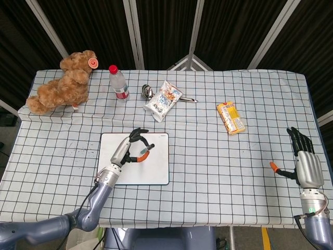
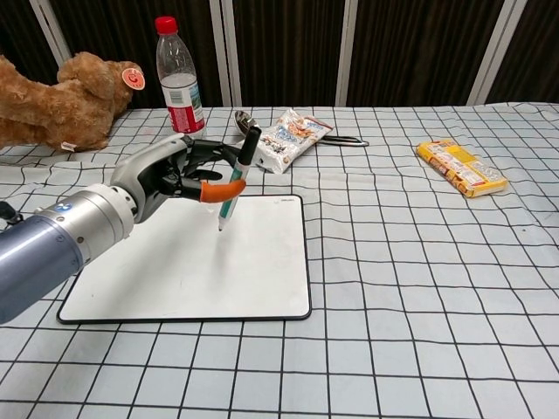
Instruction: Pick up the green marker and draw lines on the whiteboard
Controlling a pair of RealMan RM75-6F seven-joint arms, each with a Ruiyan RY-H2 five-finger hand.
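Observation:
A white whiteboard (image 1: 156, 172) (image 2: 175, 271) with a dark rim lies on the checked cloth at the front left. My left hand (image 1: 127, 149) (image 2: 170, 175) hovers over its upper part and pinches the green marker (image 2: 236, 183), which stands nearly upright with its black cap end up. Its tip points down at the board, at or just above the surface. No drawn lines show on the board. My right hand (image 1: 307, 159) is held above the table near the table's right edge, fingers apart and holding nothing; the chest view does not show it.
Along the back stand a brown teddy bear (image 1: 62, 83) (image 2: 61, 105), a red-capped water bottle (image 1: 118, 82) (image 2: 178, 83), a metal spoon (image 1: 148, 92) and a white snack bag (image 1: 164, 100) (image 2: 288, 138). A yellow snack pack (image 1: 230, 117) (image 2: 461, 167) lies to the right.

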